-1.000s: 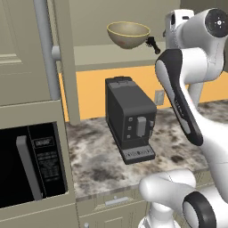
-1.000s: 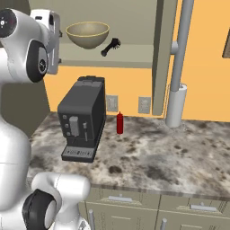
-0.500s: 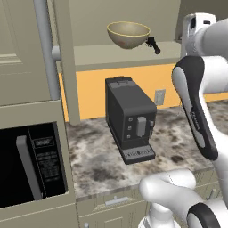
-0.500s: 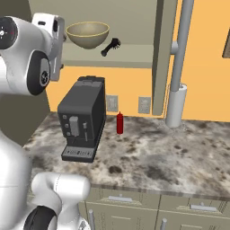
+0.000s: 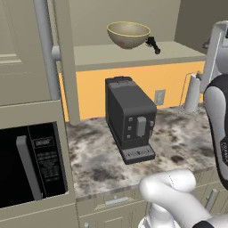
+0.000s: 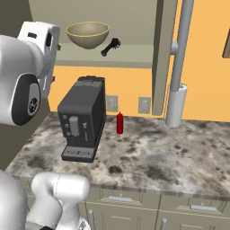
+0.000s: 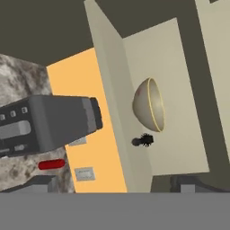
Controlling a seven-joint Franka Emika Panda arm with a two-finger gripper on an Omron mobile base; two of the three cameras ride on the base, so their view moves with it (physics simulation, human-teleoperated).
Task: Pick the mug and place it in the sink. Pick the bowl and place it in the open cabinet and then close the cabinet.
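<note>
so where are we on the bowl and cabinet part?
Done, by the look of it: the bowl sits upright on the open cabinet shelf, beside a small black brush, with nothing holding it. In hand: nothing; the tool is open and back from the shelf. Left: closing the cabinet, whose door stands open. The mug and sink are not in these views, so that half cannot be judged.

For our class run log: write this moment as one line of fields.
bowl: on open cabinet shelf, beside small black brush | gripper: open, holding nothing | cabinet door: open | next: close door
</note>
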